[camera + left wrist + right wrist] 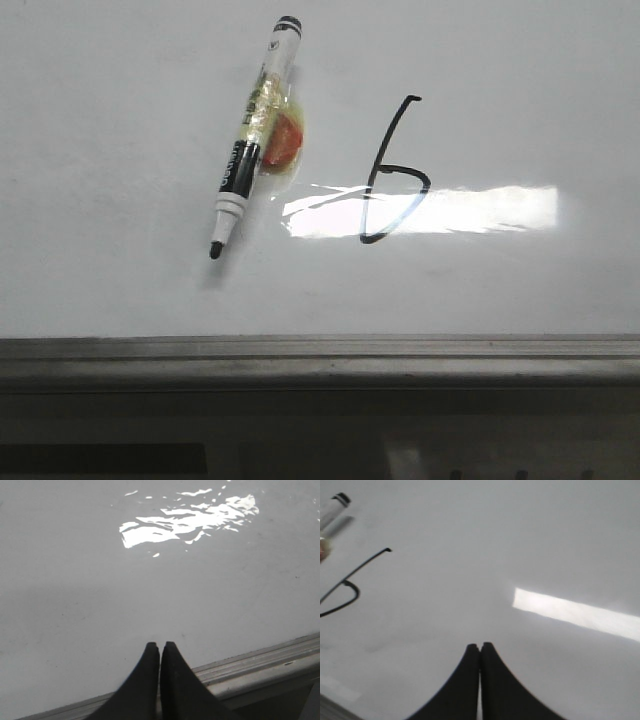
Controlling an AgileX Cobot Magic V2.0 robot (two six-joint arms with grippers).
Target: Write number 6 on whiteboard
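Grey edge strip (320, 355) runs nearest the camera, with the whiteboard (120, 270) beyond it. On the board sits the 6 (392, 170), a marker (254, 137) lying just left of it. Both the left gripper (160, 646) and right gripper (480, 647) have jaws together, empty, hovering well apart from the 6.

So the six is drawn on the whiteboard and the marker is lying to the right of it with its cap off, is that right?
Not quite. In the front view the marker lies to the left of the number 6, not the right. The rest holds: the 6 is drawn on the whiteboard, and the marker's black tip is bare, pointing toward the board's near edge.
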